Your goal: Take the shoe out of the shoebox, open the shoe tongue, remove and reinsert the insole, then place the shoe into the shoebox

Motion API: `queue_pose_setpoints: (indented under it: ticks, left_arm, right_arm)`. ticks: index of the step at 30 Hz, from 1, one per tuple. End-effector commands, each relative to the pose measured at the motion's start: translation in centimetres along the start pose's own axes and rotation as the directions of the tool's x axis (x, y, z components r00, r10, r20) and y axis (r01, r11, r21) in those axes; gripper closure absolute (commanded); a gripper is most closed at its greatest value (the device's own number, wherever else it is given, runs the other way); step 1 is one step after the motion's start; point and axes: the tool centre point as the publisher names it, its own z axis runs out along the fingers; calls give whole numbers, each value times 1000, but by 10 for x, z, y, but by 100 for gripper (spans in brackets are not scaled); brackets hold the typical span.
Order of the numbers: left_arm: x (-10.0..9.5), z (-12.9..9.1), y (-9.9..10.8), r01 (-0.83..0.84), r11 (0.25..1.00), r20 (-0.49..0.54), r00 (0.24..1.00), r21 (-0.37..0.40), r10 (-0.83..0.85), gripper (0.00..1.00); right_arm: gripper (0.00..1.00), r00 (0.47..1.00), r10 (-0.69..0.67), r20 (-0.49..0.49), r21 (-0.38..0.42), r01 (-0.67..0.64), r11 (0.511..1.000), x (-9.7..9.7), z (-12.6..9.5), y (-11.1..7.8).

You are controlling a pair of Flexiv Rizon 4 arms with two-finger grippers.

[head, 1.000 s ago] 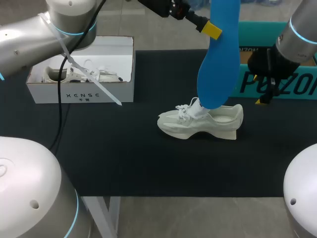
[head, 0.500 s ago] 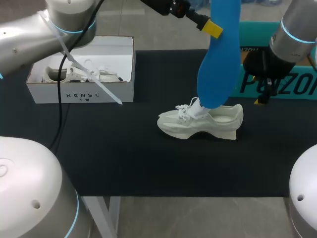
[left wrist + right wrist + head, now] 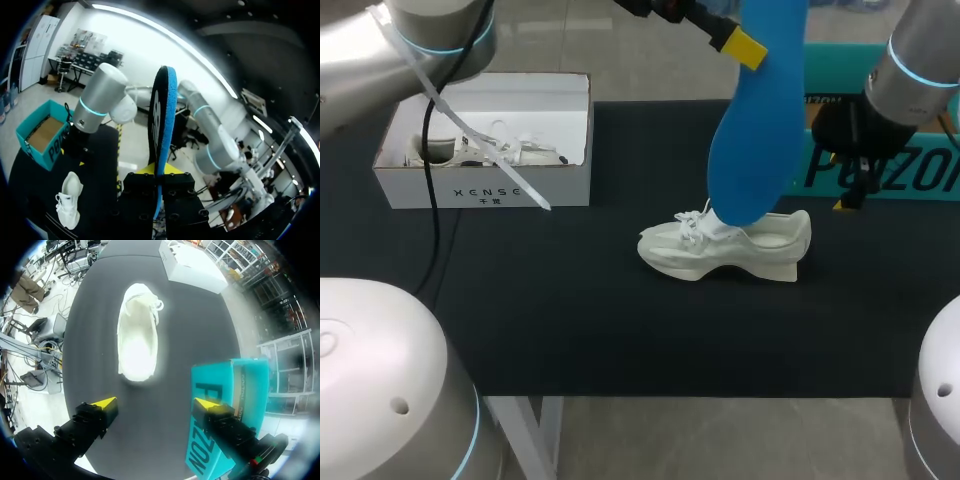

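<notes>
Item: blue insole (image 3: 755,120), clamped near one end by left gripper (image 3: 748,50), held upright over white shoe (image 3: 725,245) on black mat (image 3: 570,300); right gripper (image 3: 156,403) stood wide, empty; risk judged: unsteadied shoe tipping, or insole buckling on reinsertion.

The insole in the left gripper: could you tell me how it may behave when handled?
Probably light: the left gripper holds the insole by a pinch near one end. Likely semi-flexible: it sticks out almost straight, slightly curved. Thin edge-on, it may buckle when pushed into the shoe.
</notes>
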Motion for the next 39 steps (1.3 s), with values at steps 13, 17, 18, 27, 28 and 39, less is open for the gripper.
queue_pose_setpoints:
  ticks: [13, 17, 18, 27, 28, 39]
  left_arm:
    - [2, 0, 5, 0, 1000, 6, 1000, 9, 0, 100]
    - [2, 0, 5, 0, 1000, 6, 1000, 9, 0, 100]
    - [2, 0, 5, 0, 1000, 6, 1000, 9, 0, 100]
    - [2, 0, 5, 0, 1000, 6, 1000, 9, 0, 100]
    - [2, 0, 5, 0, 1000, 6, 1000, 9, 0, 100]
    - [2, 0, 5, 0, 1000, 6, 1000, 9, 0, 100]
  right_arm:
    - [0, 1000, 27, -11, -1, -27, 1000, -1, 2, 15]
    - [0, 998, 63, -13, 4, -63, 998, -3, 5, 34]
    - [0, 997, 73, -15, 5, -73, 997, -4, 7, 37]
    - [0, 990, 141, -21, 4, -141, 990, -16, 24, 69]
    - [0, 988, 150, -26, 6, -149, 989, -18, 26, 71]
    - [0, 981, 189, -43, -29, -190, 981, -20, 67, 79]
